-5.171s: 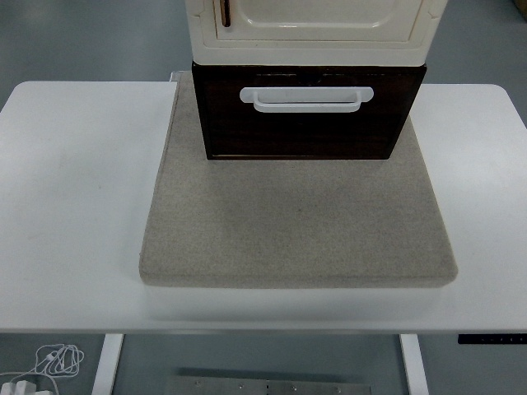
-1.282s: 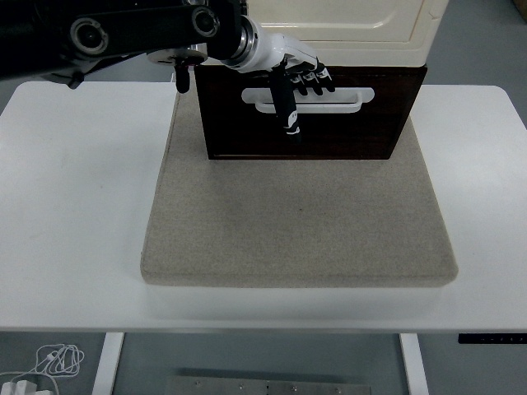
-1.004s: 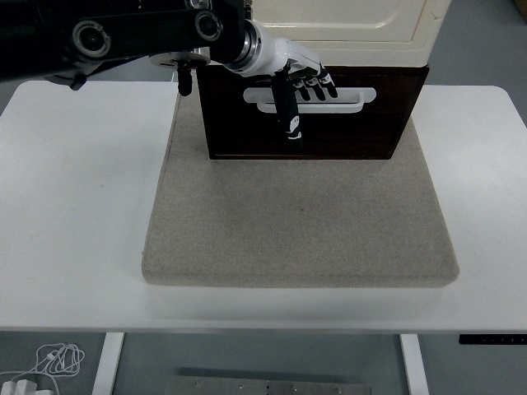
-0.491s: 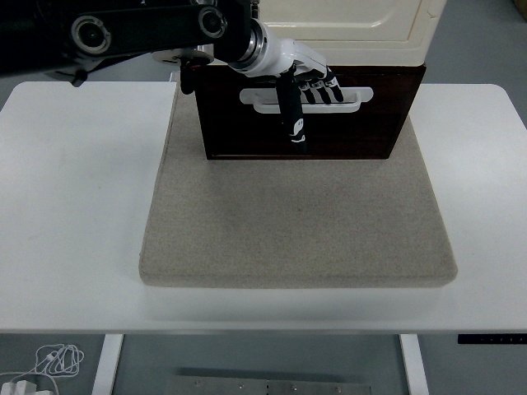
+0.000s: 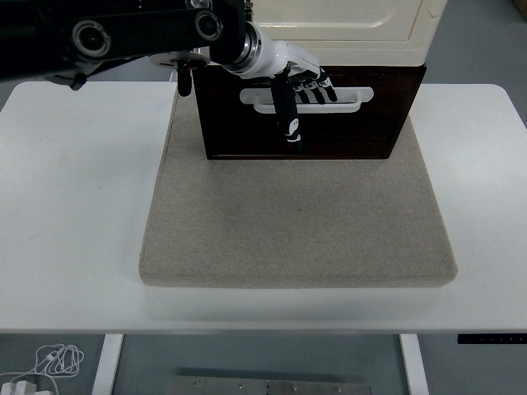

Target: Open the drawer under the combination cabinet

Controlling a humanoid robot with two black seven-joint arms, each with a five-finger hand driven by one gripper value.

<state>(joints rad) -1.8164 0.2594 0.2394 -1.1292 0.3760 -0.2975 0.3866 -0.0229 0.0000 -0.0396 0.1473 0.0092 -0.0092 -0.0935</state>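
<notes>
Head view: left hand fingers hooked in drawer handle, gripping it, thumb down front.

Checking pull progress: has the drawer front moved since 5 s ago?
No. The drawer front's bottom edge sits at the same spot on the grey mat. The left hand has its fingers hooked in the white handle.

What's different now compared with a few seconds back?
The left arm swung in from the left, and its left hand hooked its fingers into the white handle of the dark drawer. The drawer looks unopened; cabinet, grey mat and table stayed put.
</notes>
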